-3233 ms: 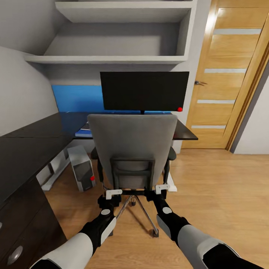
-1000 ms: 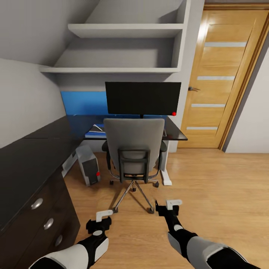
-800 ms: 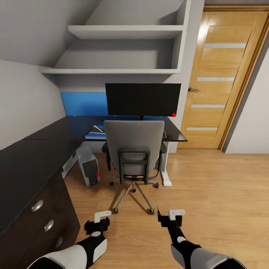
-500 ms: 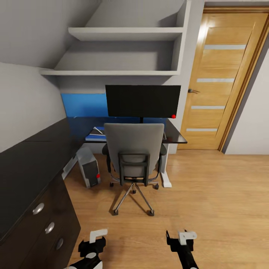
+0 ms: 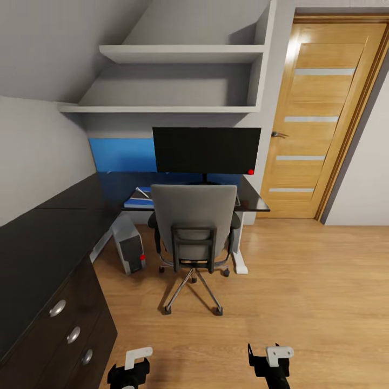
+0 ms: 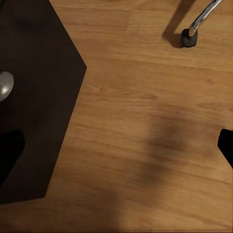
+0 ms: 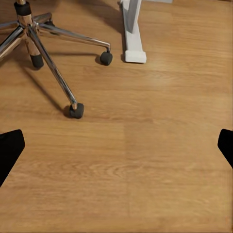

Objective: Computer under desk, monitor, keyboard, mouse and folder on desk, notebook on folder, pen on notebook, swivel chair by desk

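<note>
One grey swivel chair [image 5: 193,216] (silver star base) faces the glossy desk [image 5: 59,216].

I find no readable text, label, brand, number or sign in any view. The monitor [image 5: 206,150] screen is blank black, with a plain red dot at its lower corner. The computer [image 5: 129,248] front panel carries a red dot and no lettering.

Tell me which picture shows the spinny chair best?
The head view: the swivel chair shows whole, from its grey back down to the silver star base, pushed up to the desk. The right wrist view catches just some silver legs and casters. The left wrist view catches just one leg tip with its caster.
</note>
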Tool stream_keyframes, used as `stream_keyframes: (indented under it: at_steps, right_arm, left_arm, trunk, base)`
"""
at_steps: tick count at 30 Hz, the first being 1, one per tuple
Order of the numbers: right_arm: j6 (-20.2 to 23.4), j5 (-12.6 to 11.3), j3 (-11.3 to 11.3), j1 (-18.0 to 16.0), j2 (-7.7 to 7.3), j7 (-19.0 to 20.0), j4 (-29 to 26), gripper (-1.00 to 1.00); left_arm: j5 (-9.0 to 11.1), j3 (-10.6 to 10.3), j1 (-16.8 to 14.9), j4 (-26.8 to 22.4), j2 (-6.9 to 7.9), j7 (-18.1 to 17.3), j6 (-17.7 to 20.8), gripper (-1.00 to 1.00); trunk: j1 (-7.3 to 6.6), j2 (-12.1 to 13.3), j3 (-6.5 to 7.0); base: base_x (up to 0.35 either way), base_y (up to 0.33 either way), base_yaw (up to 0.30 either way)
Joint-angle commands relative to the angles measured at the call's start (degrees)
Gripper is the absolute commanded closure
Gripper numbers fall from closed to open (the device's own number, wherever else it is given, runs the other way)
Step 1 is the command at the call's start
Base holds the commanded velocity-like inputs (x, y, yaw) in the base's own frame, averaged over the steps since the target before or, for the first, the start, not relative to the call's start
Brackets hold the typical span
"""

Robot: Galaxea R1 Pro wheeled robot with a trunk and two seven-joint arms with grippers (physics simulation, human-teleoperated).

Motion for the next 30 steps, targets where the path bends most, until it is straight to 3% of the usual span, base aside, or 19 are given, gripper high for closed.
stream_keyframes:
  at_steps: [1,12,21,26,30]
  right_arm:
    - [-0.21,-0.33,0.5,-0.05,0.03,-0.24,0.14,-1.0]
    - [0.42,-0.27,0.44,0.44,-0.16,-0.14,0.02,-1.0]
    - [0.46,-0.25,0.57,2.61,-0.34,0.06,0.14,-1.0]
    - [0.46,-0.25,0.51,3.47,-0.5,-0.03,0.11,-1.0]
    - [0.47,-0.25,0.5,3.61,-0.46,0.04,0.14,-1.0]
  left_arm:
    - [0.46,-0.49,0.01,0.04,-0.01,0.18,-0.16,-1.0]
    - [0.46,-0.49,1.11,0.04,0.07,0.21,-0.16,-1.0]
    - [0.38,-0.49,5.97,0.04,0.68,-0.04,-0.27,-1.0]
    - [0.36,-0.49,10.92,0.04,3.16,-0.42,-4.17,-1.0]
    - [0.37,-0.57,12.32,0.04,3.99,-0.99,-7.63,-1.0]
  trunk:
    - [-0.23,0.39,0.13]
    - [-2.65,4.8,2.11]
    - [-4.63,8.41,3.72]
    - [-5.72,10.42,4.62]
    - [-6.6,12.02,5.34]
  base:
    - [0.0,0.0,-0.04]
    - [0.0,0.0,-0.014]
    - [0.0,0.0,0.0]
    - [0.0,0.0,0.0]
    - [0.0,0.0,0.0]
